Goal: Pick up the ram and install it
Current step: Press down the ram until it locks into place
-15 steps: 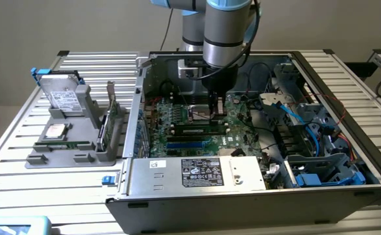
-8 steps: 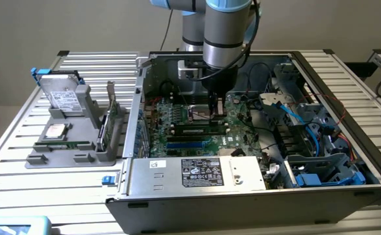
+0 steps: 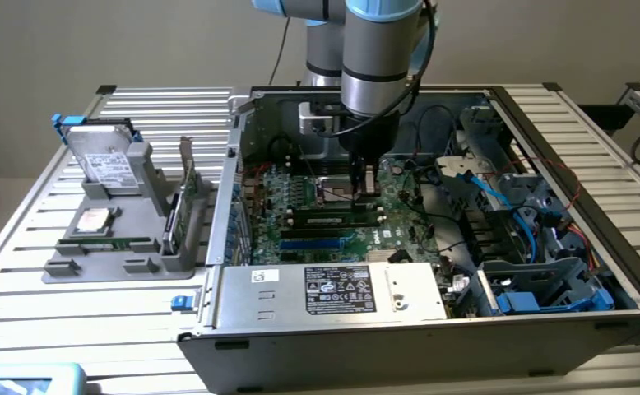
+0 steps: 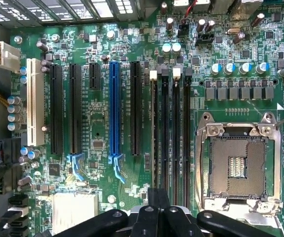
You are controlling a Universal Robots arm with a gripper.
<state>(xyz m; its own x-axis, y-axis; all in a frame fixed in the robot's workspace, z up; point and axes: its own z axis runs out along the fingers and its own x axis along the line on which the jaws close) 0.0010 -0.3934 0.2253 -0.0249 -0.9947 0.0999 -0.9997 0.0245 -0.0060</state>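
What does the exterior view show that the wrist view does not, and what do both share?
Exterior view alone: the open computer case, the grey holder on the exterior view's left, carrying a hard drive, a silver CPU chip, the ram and a green expansion card. Wrist view alone: a white slot. Both share the motherboard, the empty CPU socket and the claw above it.

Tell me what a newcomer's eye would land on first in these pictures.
First, the open computer case with its green motherboard laid bare, and the robot arm reaching straight down into it, its gripper just above the board. In the wrist view, the empty CPU socket and the long blue slot stand out. At the exterior view's left, a grey holder carries spare parts.
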